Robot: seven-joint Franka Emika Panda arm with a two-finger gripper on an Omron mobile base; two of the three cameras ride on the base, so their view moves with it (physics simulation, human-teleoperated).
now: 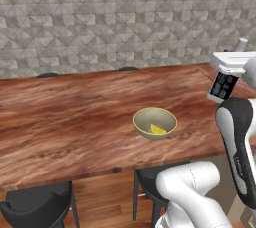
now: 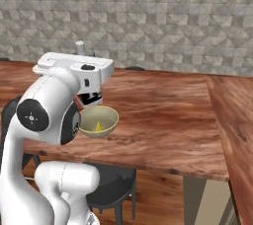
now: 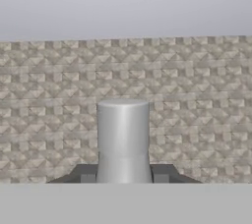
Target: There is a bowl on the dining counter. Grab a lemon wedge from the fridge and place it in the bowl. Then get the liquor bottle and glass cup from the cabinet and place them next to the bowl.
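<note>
Bowl on the counter, wedge inside, bottle held above.
The bowl point(image 1: 155, 123) sits on the counter point(image 1: 75, 117) near its front edge, the wedge point(image 1: 158, 129) in it; stools point(image 1: 37, 207) stand below, a wall point(image 1: 100, 17) behind; the bottle point(image 3: 123, 139) stands between the gripper point(image 3: 123, 175) fingers.

You see wooden dining counter point(image 1: 75, 117), reddish-brown grain. Bowl point(image 1: 155, 123) sits directly on it, near your front edge, right of centre, lemon wedge point(image 1: 158, 130) inside.

The white jointed arm point(image 2: 47, 120) is folded high, wrist level, its two-finger gripper point(image 3: 123, 176) clamped on a grey cylindrical bottle neck point(image 3: 123, 139).
</note>
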